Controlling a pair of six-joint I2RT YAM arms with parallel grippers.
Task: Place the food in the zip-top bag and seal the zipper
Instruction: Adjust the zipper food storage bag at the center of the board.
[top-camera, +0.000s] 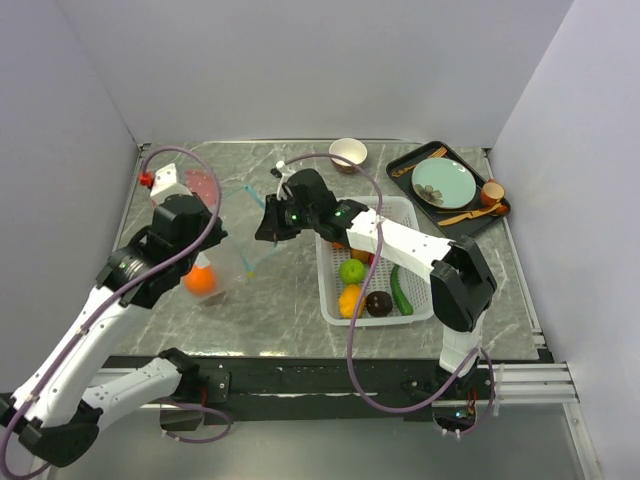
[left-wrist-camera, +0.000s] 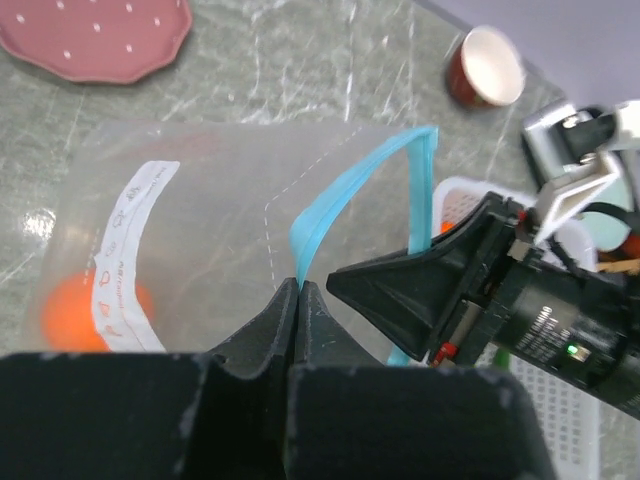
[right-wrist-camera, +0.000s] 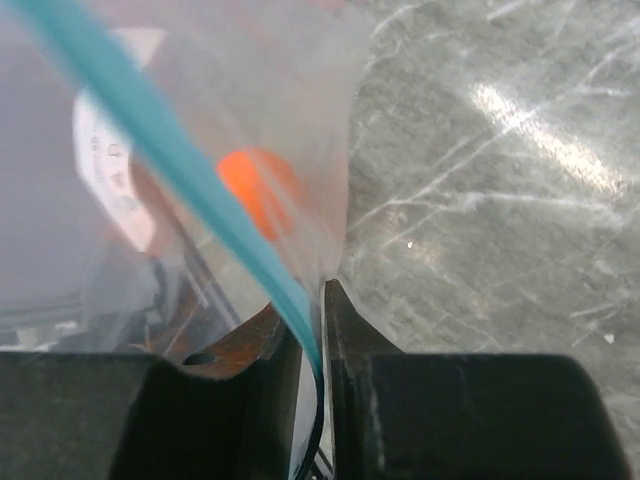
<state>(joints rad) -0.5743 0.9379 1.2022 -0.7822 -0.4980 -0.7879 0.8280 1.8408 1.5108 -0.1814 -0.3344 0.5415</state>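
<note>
Top view: zip-top bag (top-camera: 228, 262) held up over the left half of the worktop (top-camera: 290, 300), beside white basket (top-camera: 405, 206); one orange (top-camera: 201, 281) inside. Left wrist: left gripper (left-wrist-camera: 298, 290) jaws pinched tight on the zipper (left-wrist-camera: 345, 190). Right wrist: right gripper (right-wrist-camera: 312, 305) jaws nearly together, zipper strip clamped between.

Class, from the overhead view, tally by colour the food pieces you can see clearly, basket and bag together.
Green: 2, an apple and a pepper
Yellow: 1, a fruit
Dark: 1, a round fruit
Orange: 1, an orange in the bag
Total: 5; partly hidden pieces are not counted.
</note>
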